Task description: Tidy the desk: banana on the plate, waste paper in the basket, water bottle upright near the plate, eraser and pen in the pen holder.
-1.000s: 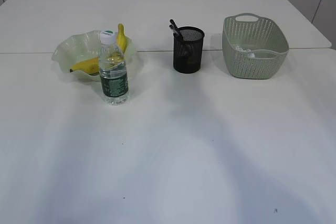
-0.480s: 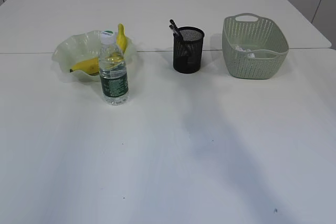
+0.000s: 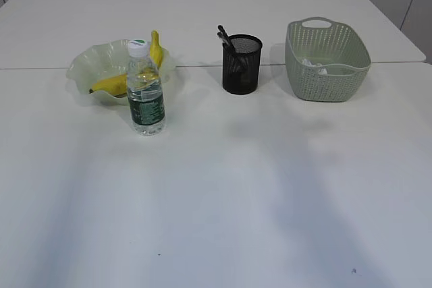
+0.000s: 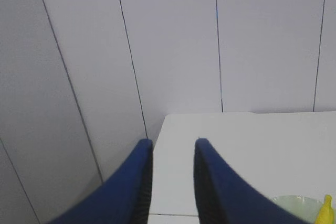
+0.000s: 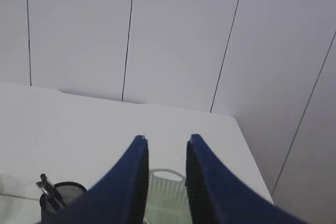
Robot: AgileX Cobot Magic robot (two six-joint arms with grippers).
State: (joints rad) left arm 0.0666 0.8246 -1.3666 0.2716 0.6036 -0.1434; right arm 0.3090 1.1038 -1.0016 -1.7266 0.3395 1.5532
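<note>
Two end effectors: both seen only in their own wrist views, raised above the counter and aimed toward the panelled wall; neither shows in the exterior view.
Left end effector (image 4: 173, 145): blue fingers parted by a narrow gap, nothing between them.
Right end effector (image 5: 167, 142): blue fingers likewise a little apart, holding nothing.
Counter (image 3: 223, 193): white, with every item in a row along its far half.
Plate (image 3: 84, 65): pale green, ruffled rim, at the far left of the row.
Banana (image 3: 115, 83): lies in the plate, one end rising above the back rim.
Water bottle (image 3: 146, 89): upright, white cap on top, just in front of the plate and overlapping it in the exterior view; whether they touch cannot be told.
Pen holder (image 3: 241, 64): black mesh cup near the middle, well apart from plate and basket.
Pen (image 3: 225, 37): dark, leaning left out of the pen holder.
Eraser: not visible in any view.
Basket (image 3: 327, 62): sage green, at the right of the row.
Waste paper (image 3: 316, 65): white crumpled bits inside the basket, seen over its rim.
</note>
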